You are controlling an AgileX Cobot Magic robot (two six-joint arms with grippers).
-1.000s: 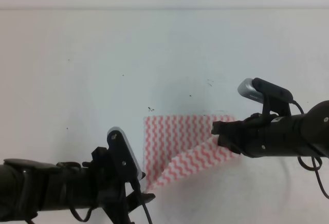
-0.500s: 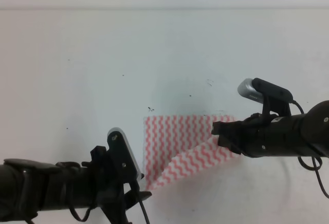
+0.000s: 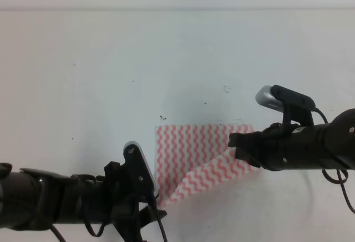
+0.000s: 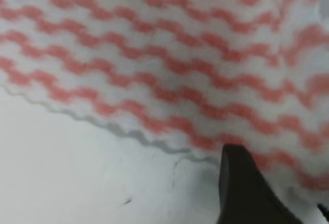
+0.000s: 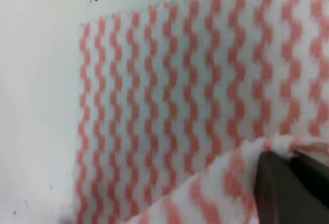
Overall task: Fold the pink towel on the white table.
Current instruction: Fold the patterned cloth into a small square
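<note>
White desk [image 3: 83,75] carries the half-folded pink towel [image 3: 191,150].
Right gripper [image 3: 239,145] pinches its 3 o'clock edge; left gripper [image 3: 152,211], at 7 o'clock, is unreadable, mostly hidden.

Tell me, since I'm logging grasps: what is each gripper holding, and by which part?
The right gripper pinches the pink towel at a lifted, folded-over edge. The left gripper sits at the towel's near corner; whether it grips cannot be told.

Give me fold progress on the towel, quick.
Early stage. Done: the near edge of the pink towel is lifted off the white table. In hand: right gripper holds its right corner, left gripper sits at the near-left corner; grip unclear. Left: carry the edge over to the far edge and release.
</note>
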